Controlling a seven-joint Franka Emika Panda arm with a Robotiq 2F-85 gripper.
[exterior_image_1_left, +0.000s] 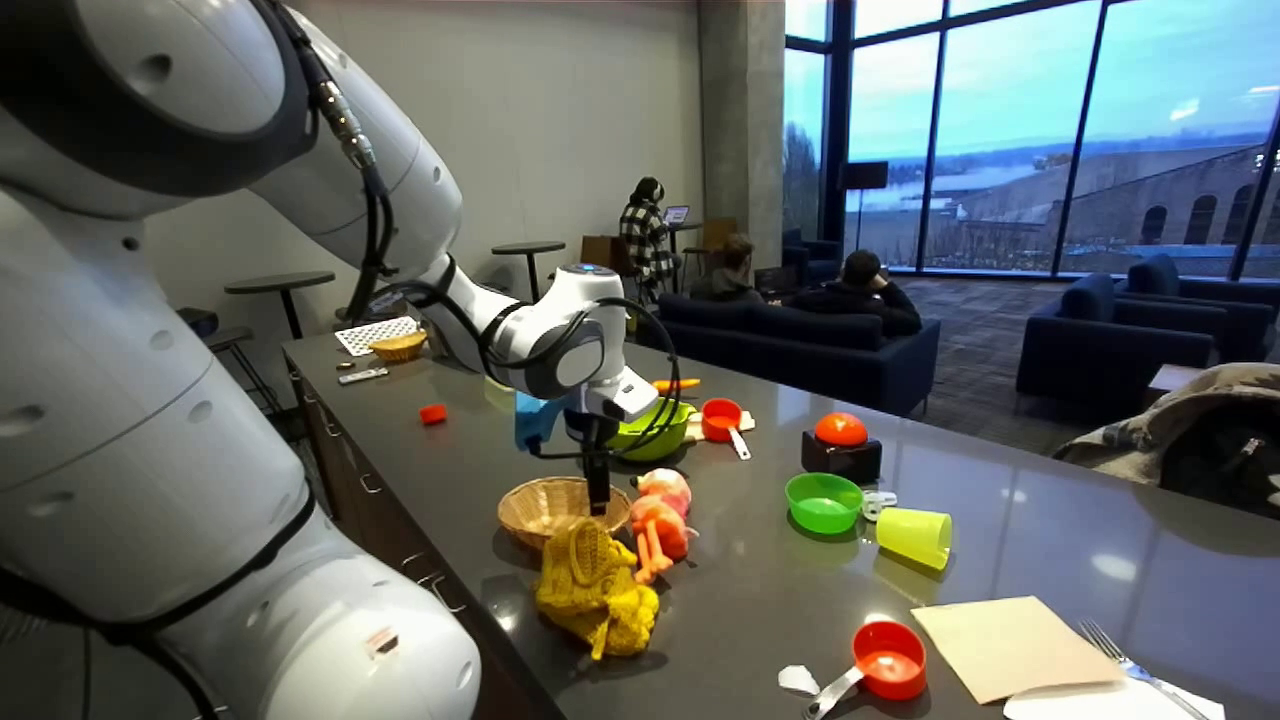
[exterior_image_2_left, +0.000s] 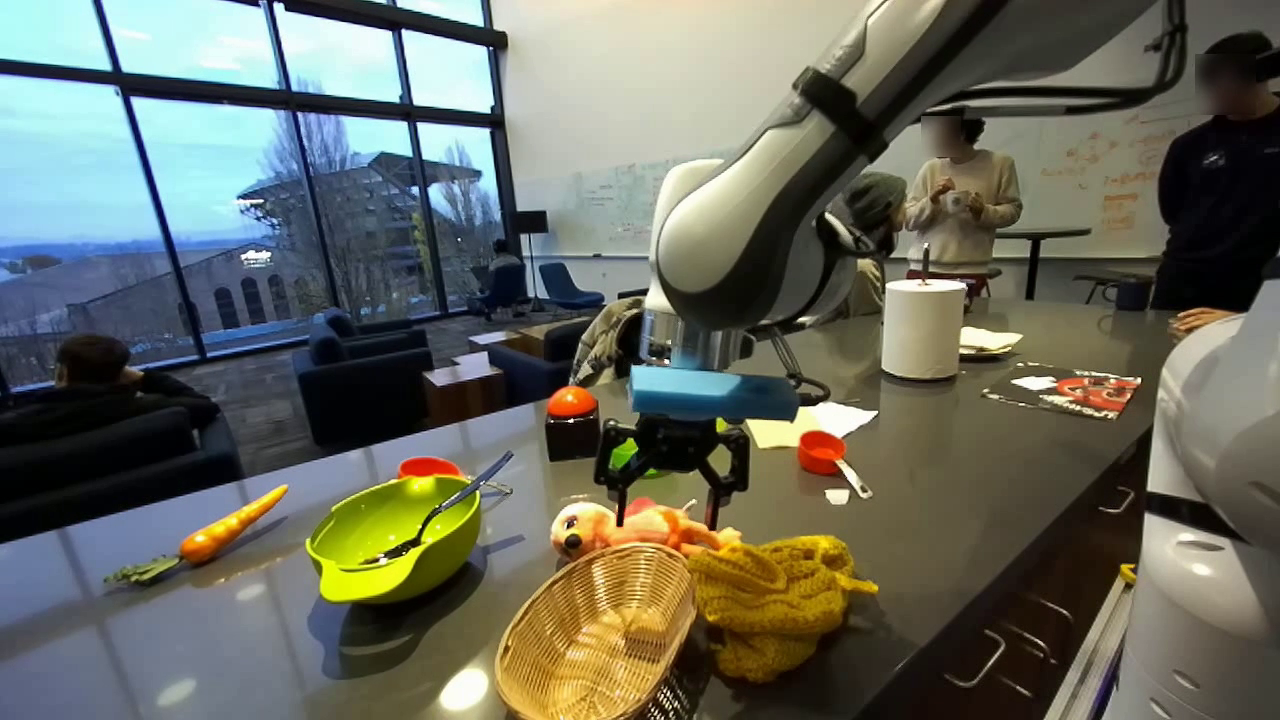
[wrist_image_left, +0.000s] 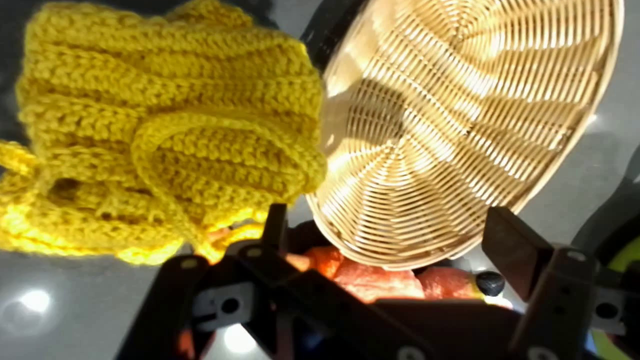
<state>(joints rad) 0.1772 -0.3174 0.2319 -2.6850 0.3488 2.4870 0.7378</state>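
While the gripper hangs close by, fingers spread wide, a pink-and-orange plush toy lies beside an oval tan wicker basket on the glossy dark counter; navy armchairs stand beyond, before tall windows.

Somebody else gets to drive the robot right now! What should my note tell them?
Pincer: open, holding nothing, pointing down near the pink toy and wicker basket.
Things: the toy lies beside the basket, and so does the yellow knitted thing.
Done: nothing is gripped yet.
Left: toy, basket and knitted thing all rest on the counter, ungrasped.
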